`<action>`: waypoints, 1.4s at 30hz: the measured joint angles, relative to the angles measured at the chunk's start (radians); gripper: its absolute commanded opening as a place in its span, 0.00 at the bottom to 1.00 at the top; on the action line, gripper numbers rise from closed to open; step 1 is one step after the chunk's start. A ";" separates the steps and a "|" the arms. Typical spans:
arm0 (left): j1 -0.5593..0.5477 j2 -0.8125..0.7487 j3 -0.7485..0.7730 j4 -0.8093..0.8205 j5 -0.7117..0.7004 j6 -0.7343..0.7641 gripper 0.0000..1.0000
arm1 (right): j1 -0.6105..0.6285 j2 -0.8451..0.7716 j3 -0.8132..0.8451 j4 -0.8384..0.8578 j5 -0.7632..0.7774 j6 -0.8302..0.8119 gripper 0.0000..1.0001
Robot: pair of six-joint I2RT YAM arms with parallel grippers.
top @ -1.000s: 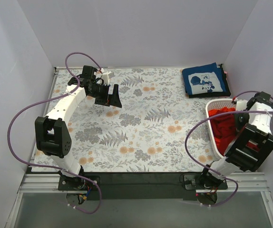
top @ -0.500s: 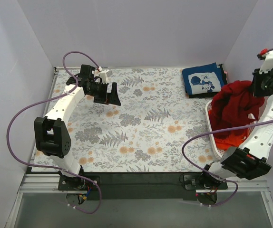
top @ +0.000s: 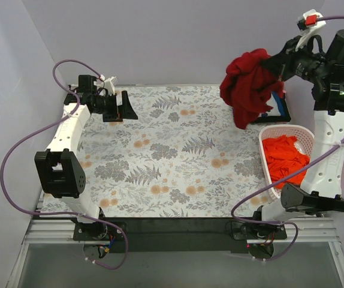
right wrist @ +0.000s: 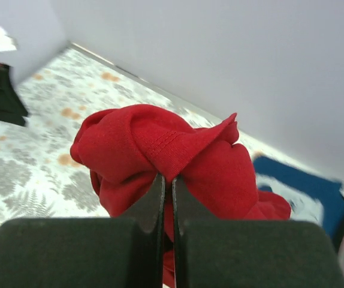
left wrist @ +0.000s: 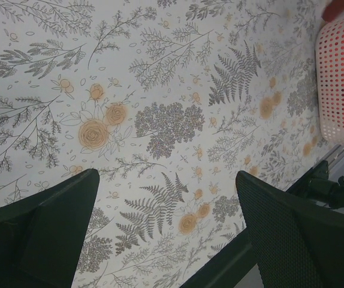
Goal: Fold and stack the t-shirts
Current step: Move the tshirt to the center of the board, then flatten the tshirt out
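Observation:
My right gripper is shut on a bunched dark red t-shirt and holds it high above the table's far right. In the right wrist view the dark red t-shirt is pinched between the closed fingertips. A bright orange-red t-shirt lies crumpled in the white basket. The folded navy t-shirt lies at the far right corner, mostly hidden behind the hanging cloth in the top view. My left gripper hovers open over the far left of the table, nothing between its fingers.
The floral table cloth covers the table. The white basket stands at the right edge, by the right arm's base. White walls close in the back and both sides. A purple cable loops off each arm.
The right arm has lifted the dark red t-shirt out of the basket and swung it up and left. The left arm has drawn back toward the far left corner.

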 measured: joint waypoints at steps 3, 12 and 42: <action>0.022 0.000 0.000 0.002 0.002 -0.020 0.98 | 0.112 -0.001 -0.042 0.146 -0.010 0.088 0.01; 0.112 -0.034 0.000 0.039 0.011 -0.086 0.98 | 0.398 0.037 -0.240 0.377 -0.005 0.151 0.39; -0.187 0.055 -0.416 0.226 -0.263 0.252 0.69 | 0.639 0.144 -1.098 0.127 0.173 -0.340 0.67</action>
